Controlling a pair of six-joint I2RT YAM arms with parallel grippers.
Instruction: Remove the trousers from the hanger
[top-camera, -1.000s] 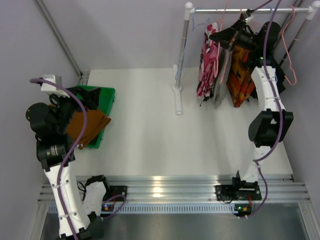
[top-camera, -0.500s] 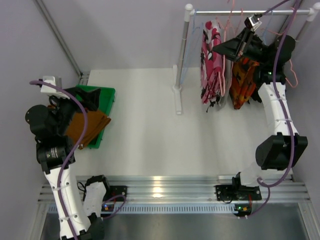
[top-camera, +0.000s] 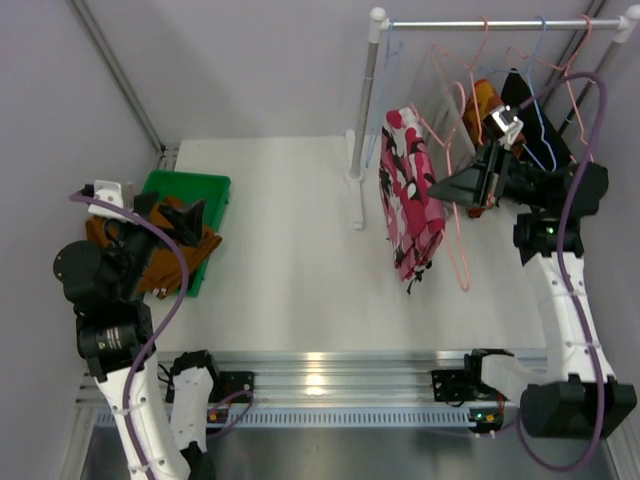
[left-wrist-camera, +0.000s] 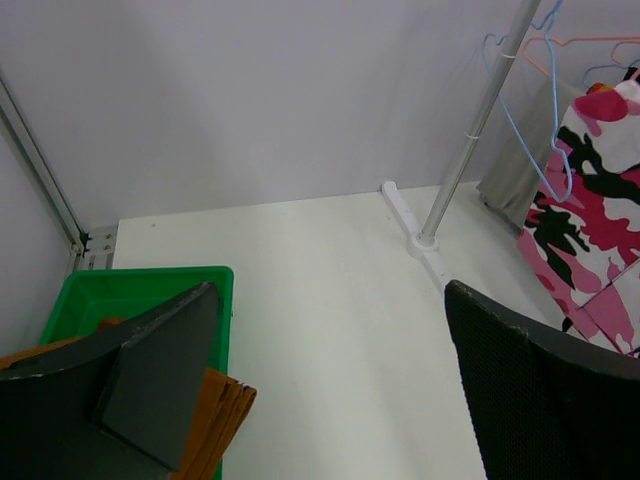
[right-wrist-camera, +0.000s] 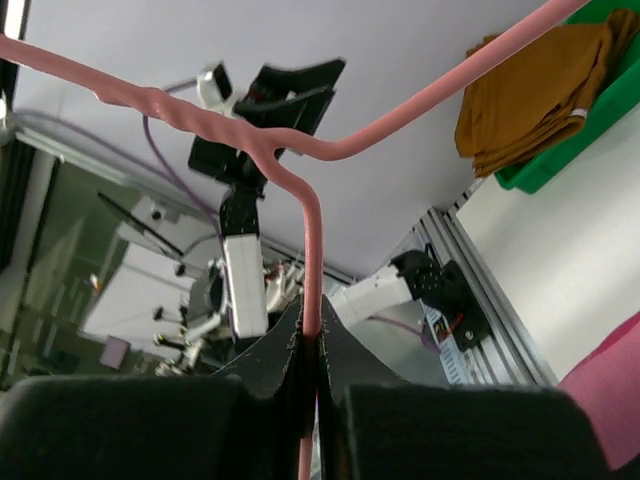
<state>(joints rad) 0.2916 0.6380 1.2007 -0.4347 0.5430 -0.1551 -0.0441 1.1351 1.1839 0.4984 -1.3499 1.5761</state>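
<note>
The right fingers (right-wrist-camera: 270, 350) are pinched tight on the wire of a pink hanger (right-wrist-camera: 312, 230). The pink floral trousers (top-camera: 408, 200) hang from it above the bench (top-camera: 290, 230), just beside the rail's post (top-camera: 365, 100). The left fingers (left-wrist-camera: 160, 360) stand wide apart, holding nothing, over the green bin (top-camera: 190, 180), where the mustard-brown trousers (top-camera: 200, 248) lie folded.

White tabletop (top-camera: 290, 270), pale grey walls (top-camera: 230, 60), aluminium rail (top-camera: 330, 378) at near edge, white garment rack (top-camera: 366, 100) back right.
</note>
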